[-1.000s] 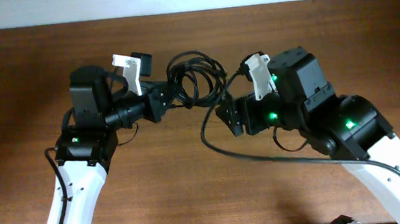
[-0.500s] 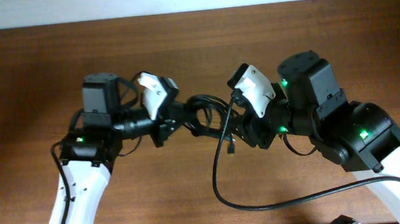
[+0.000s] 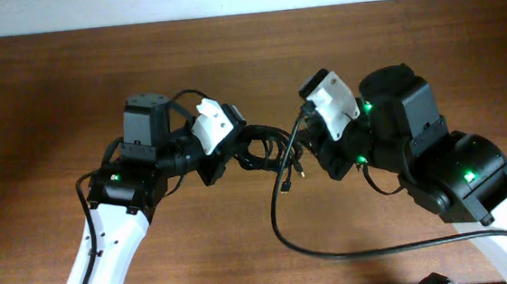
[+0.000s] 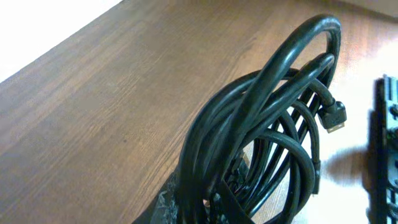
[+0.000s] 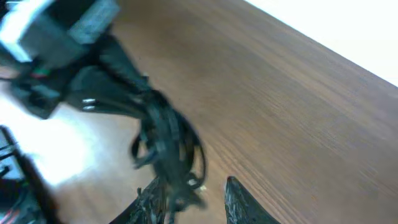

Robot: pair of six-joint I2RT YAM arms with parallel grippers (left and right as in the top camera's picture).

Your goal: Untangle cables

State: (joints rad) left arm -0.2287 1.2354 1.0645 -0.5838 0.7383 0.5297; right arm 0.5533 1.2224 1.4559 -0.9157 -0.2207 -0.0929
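Cables (image 3: 263,148) coiled in a black bundle over the wooden table (image 3: 184,66), left gripper (image 3: 229,157) clamped on them, right gripper (image 3: 308,148) just beside, its grip too blurred to tell

Bright, even light overhead; glare whitens the tabletop (image 4: 351,134) toward 4 o'clock in left wrist; right-wrist cables (image 5: 165,146) motion-blurred.

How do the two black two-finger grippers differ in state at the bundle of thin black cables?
The left gripper is shut on the bundle of thin black cables; the right gripper is open, fingers apart. The left clamps the coil's base; the right has only blurred strands near one finger. Both face the bundle from opposite sides.
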